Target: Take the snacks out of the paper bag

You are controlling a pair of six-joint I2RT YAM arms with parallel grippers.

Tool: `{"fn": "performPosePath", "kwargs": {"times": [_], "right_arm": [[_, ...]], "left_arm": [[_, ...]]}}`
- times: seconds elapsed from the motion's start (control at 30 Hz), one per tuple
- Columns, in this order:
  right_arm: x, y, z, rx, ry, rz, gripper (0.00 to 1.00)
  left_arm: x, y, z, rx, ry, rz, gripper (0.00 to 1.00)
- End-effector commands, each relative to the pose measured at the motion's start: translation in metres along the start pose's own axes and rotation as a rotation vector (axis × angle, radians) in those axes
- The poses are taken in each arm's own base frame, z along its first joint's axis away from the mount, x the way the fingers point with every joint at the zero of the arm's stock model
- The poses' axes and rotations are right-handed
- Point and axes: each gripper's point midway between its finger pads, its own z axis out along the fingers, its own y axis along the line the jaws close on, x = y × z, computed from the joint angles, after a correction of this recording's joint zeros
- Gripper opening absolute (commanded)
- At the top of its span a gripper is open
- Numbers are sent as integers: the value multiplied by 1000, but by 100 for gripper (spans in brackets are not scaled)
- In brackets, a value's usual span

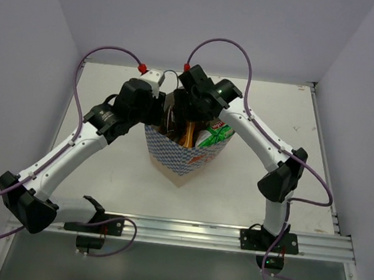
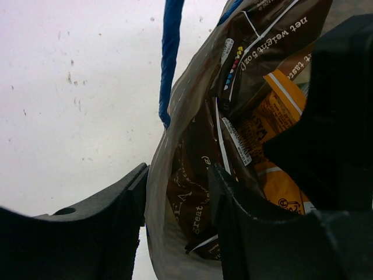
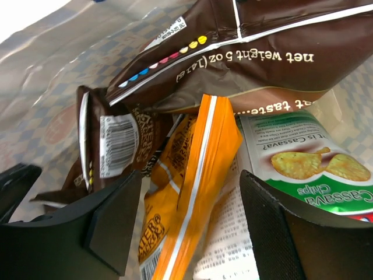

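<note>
The paper bag (image 1: 181, 159) stands upright mid-table, its checked band facing me. My left gripper (image 1: 165, 114) is open at the bag's left rim; in the left wrist view it (image 2: 178, 198) straddles the bag's wall (image 2: 160, 233), one finger outside and one inside. My right gripper (image 1: 191, 117) is open inside the bag; in the right wrist view it (image 3: 186, 227) has its fingers on either side of the orange-yellow packet (image 3: 198, 169). A dark brown packet (image 3: 262, 52) lies above, a second one (image 3: 116, 140) to the left, and the green-and-white packet (image 3: 297, 157) to the right.
The bag's blue cord handle (image 2: 170, 58) hangs by the left gripper. The white table (image 1: 251, 182) spreads around the bag. A metal rail (image 1: 184, 232) with the arm bases runs along the near edge. Grey walls close in on three sides.
</note>
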Motion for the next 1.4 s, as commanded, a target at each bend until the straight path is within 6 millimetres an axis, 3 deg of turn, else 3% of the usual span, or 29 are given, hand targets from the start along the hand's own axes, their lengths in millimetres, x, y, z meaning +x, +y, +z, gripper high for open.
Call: {"fn": "performPosePath", "kwargs": {"times": [0.0,0.23,0.3,0.4,0.43,0.5,0.53,0.63,0.77,0.87,1.17,1.37], "right_arm": [[-8,-3,2,45,-38,42,70],[15,-13,22,103,25,47,66],[21,-15,26,108,33,46,61],[26,-14,31,102,52,49,48],[27,-13,31,102,54,47,37],[24,-13,28,98,46,53,25],[21,-13,24,96,34,55,12],[2,-10,2,64,-37,67,0],[-32,-1,-44,-12,-156,76,0],[-46,4,-72,-65,-219,86,0],[-71,9,-139,-193,-383,92,0],[-93,5,-203,-279,-569,79,0]], "left_arm": [[-12,0,1,8,-50,18,50],[-9,3,0,0,-45,38,50],[-7,4,-1,0,-45,42,49],[-4,5,-1,1,-42,47,49],[-4,5,-1,0,-42,46,49],[-3,5,-1,2,-39,48,49],[-2,5,-1,2,-38,47,49],[-3,4,-3,9,-43,46,49],[-6,4,-5,11,-56,43,49],[-10,3,-7,20,-70,40,50],[-39,-6,-26,66,-160,20,66],[-69,-5,-55,77,-269,5,75]]}}
